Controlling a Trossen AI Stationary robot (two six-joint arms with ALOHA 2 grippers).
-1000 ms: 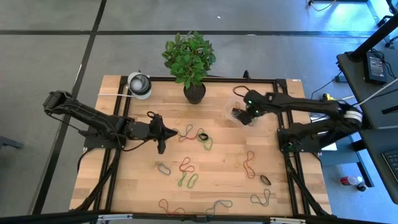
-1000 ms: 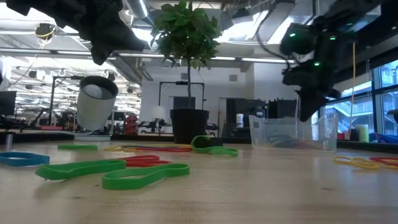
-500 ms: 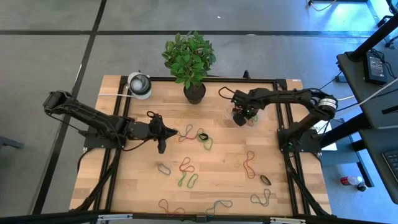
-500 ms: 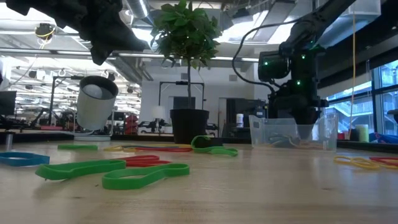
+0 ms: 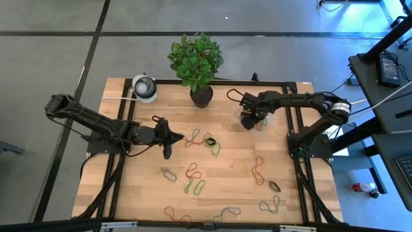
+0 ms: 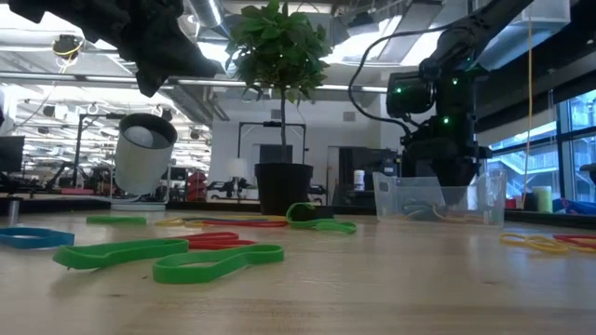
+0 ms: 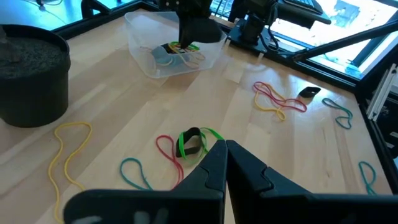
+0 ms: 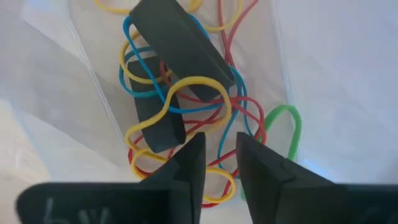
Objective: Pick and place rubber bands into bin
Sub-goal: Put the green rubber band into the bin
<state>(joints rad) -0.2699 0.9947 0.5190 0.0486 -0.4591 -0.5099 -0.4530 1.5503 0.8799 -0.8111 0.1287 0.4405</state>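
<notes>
The clear bin [image 5: 239,111] stands at the table's far right and holds a tangle of yellow, blue, red, green and black rubber bands [image 8: 186,106]. My right gripper [image 8: 221,155] points straight down into the bin [image 6: 438,200], open, its fingertips just above the pile with nothing between them. Several more rubber bands lie flat on the wood: red [image 5: 193,138], green and black [image 5: 211,143], green [image 5: 196,187], red [image 5: 259,169]. My left gripper [image 7: 224,149] hangs shut above the table's left middle [image 5: 168,136], near the green and black band [image 7: 191,142].
A black plant pot [image 5: 201,95] with a leafy plant stands at the far middle, left of the bin. A round white-and-grey object [image 5: 144,87] sits at the far left corner. More bands lie near the front edge [image 5: 226,212] and front right [image 5: 275,185].
My right gripper has sunk from beside and above the bin down into it, tipping until it points straight down, and is still moving.
</notes>
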